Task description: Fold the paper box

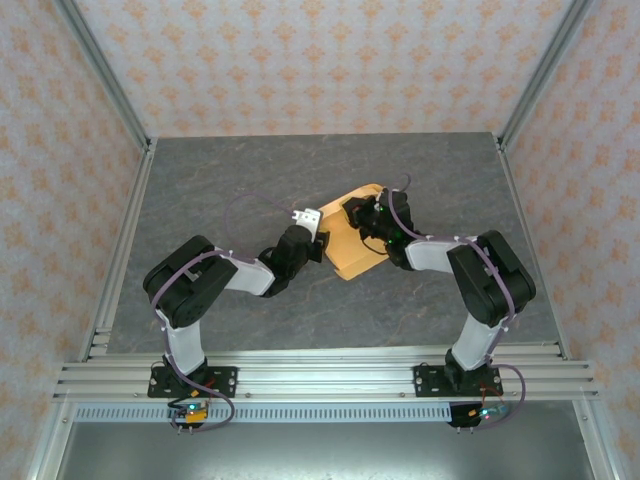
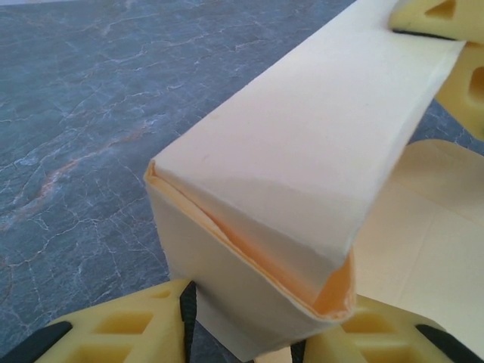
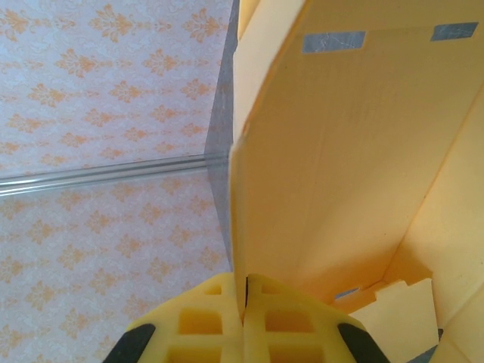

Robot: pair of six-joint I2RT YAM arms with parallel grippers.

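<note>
My right claw is pinched closed on a thin upright panel of the box. The panel's edge runs straight down into the seam between the two yellow fingers. From above, that arm comes in from the right with its elbow bent and its wrist turned toward the middle of the desk, the claw over the far part of the box. My left arm reaches in from the left, forearm low and angled toward the centre. The left claw sits at the box's left edge.

In the left wrist view that claw stands part-way apart, one finger on either side of the box's folded lower corner. The left pad lies right against the card, but I cannot tell whether the claw is actually squeezing.

The box is at mid-desk between the two claws, partly folded. One panel is doubled over into a long raised sleeve and another lies flat on the desk beside it. Nothing else is on the grey marbled surface around it.

The left wrist camera gives me the sleeve's open end and, at the top right, the right claw's yellow fingers gripping the far end. The right wrist camera looks up the inside of the box. It shows two grey patches near the top edge, with the patterned wall and a metal rail behind.
</note>
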